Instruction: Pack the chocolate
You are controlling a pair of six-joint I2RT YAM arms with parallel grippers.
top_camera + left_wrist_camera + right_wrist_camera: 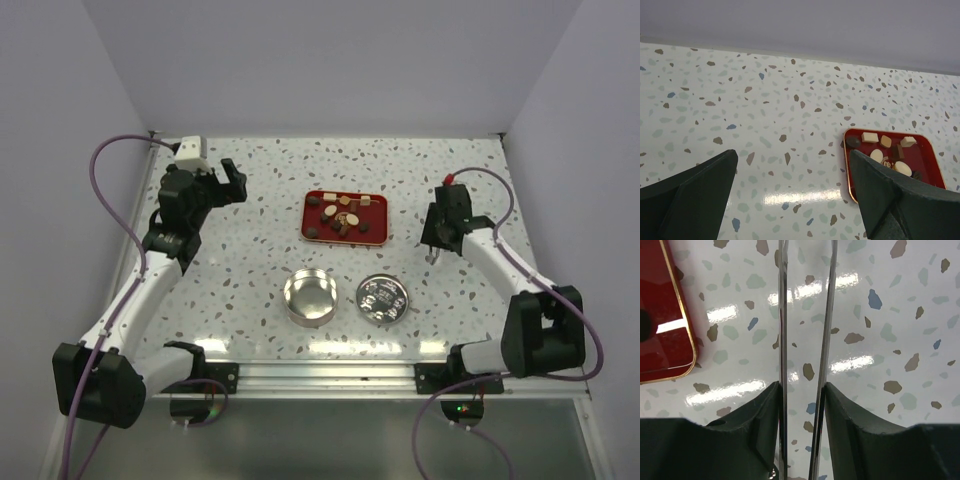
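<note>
A: How is the left pincer (792, 160)?
B: Released, grasping nothing, over the bench (250, 260).
A: And the right pincer (801, 386)?
B: Clenched on thin metal tweezers (783, 315), just beside the red tray (927, 160).
A: The chocolate (345, 215)?
B: In that tray, dark, brown and cream pieces. Nearer the arms sit a round tin (310, 297) and a lid (382, 298), apart. The lid's marks are too small to read.

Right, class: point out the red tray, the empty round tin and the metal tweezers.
red tray (929, 159): left wrist view, bare red floor.
round tin (310, 300): top view, shiny inner floor.
tweezers (783, 315): right wrist view, left blade.
</note>
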